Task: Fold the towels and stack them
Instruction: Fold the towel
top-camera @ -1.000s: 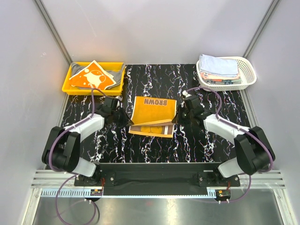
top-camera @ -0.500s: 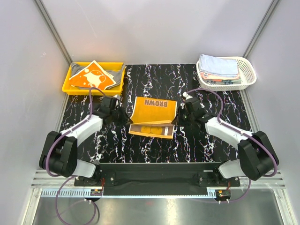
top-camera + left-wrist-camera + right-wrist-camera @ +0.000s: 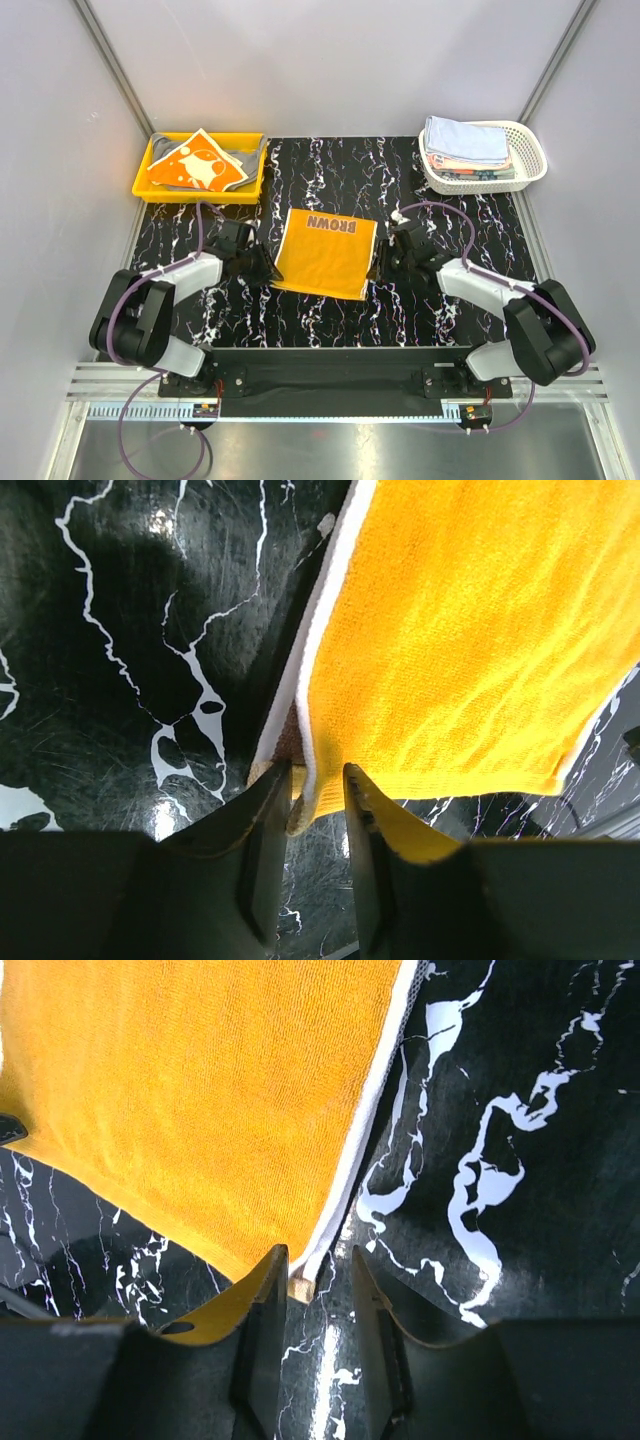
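At the middle of the black marbled tabletop (image 3: 300,170), the folded orange terry towel (image 3: 325,255) lies flat. Both arms stretch low to its near corners. The left hand (image 3: 315,770) opens around one corner. The right hand (image 3: 318,1252), barely parted, straddles the other, its grip unclear.

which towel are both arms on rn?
The orange towel lettered BROWN, flat mid-table: its near corners sit between the fingers of the left gripper and right gripper. The others lie in the yellow tray and white basket.

Black table (image 3: 330,160): orange towel (image 3: 322,255), tray (image 3: 200,192), basket (image 3: 485,181)
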